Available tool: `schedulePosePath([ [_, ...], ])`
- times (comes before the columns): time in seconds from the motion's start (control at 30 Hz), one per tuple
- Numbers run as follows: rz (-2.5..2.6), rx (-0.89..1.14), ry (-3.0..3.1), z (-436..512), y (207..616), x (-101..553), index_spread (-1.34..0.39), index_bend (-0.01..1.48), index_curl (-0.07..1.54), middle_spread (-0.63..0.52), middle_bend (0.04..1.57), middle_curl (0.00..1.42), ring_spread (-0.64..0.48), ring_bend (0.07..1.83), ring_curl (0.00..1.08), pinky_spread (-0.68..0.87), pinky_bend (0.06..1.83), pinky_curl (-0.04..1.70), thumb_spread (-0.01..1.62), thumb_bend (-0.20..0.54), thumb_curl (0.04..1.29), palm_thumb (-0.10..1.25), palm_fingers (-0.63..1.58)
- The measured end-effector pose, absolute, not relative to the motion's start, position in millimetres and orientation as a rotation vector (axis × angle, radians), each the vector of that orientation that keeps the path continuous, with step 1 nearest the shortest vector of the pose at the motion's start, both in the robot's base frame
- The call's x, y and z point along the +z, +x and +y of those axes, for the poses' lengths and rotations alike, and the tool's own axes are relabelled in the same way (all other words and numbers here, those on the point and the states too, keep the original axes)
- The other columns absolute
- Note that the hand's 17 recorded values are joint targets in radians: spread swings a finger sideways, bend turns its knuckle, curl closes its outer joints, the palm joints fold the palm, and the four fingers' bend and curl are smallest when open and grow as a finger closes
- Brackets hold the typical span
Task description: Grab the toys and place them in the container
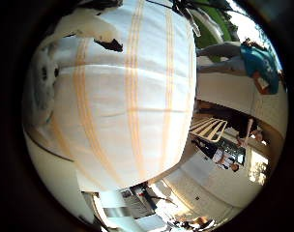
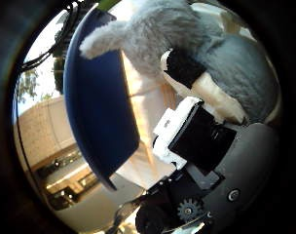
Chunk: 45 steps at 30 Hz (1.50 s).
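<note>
Thumb-side view: robot hand (image 2: 196, 141) pinched grey plush (image 2: 187, 39) at frame top, blue bowl (image 2: 97, 107) just beside. Carry step; next: move over bowl, let go.

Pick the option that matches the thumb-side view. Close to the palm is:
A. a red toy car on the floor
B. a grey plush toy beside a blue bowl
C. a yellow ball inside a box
B: a grey plush toy fills the view right by the hand, with the blue bowl next to it over the striped cloth.
</note>
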<state>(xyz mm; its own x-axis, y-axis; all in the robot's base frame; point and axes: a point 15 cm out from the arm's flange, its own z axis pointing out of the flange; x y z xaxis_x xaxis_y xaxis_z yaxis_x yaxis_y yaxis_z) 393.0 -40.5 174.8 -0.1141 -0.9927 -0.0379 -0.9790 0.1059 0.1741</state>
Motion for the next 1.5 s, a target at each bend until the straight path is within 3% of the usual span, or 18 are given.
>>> schedulePosePath([
  [0.07,-2.276,-0.196,2.056,-38,396,189,-0.3,0.25,0.25,-0.08,0.86,0.71,0.09,1.25,0.53,0.42,1.08,0.5,1.13,0.033,0.42,0.74,1.12],
  [0.2,-2.305,-0.127,2.09,-38,395,221,-0.43,0.47,0.32,-0.13,1.0,0.81,0.01,1.31,0.59,0.35,1.24,0.6,1.11,0.071,0.49,0.91,1.12],
  [0.43,-2.249,-0.185,2.072,-34,346,280,-0.58,0.71,0.47,-0.17,1.12,0.93,-0.06,1.4,0.67,0.26,1.37,0.74,1.11,0.028,0.57,0.96,0.99],
  [0.73,-2.23,-0.039,2.238,-2,339,424,-0.68,0.82,0.66,-0.19,1.22,1.0,-0.09,1.49,0.73,0.2,1.46,0.84,1.14,-0.012,0.63,0.97,0.86],
  [0.87,-2.211,-0.024,2.347,41,339,457,-0.71,0.84,0.73,-0.19,1.25,1.02,-0.1,1.52,0.74,0.18,1.48,0.87,1.15,-0.013,0.64,0.97,0.83],
  [1.13,-2.237,0.035,2.422,76,381,447,-0.73,0.84,0.85,-0.19,1.3,1.03,-0.11,1.55,0.76,0.16,1.52,0.91,1.16,-0.023,0.65,0.93,0.75],
  [1.23,-2.138,-0.131,2.461,129,397,405,-0.74,0.84,0.89,-0.19,1.32,1.04,-0.11,1.56,0.77,0.16,1.53,0.92,1.16,-0.017,0.65,0.93,0.74],
  [1.5,-2.099,-0.153,2.474,162,431,353,-0.73,0.78,0.98,-0.17,1.28,0.98,-0.06,1.54,0.74,0.18,1.47,0.92,1.17,-0.039,0.62,0.84,0.68],
])
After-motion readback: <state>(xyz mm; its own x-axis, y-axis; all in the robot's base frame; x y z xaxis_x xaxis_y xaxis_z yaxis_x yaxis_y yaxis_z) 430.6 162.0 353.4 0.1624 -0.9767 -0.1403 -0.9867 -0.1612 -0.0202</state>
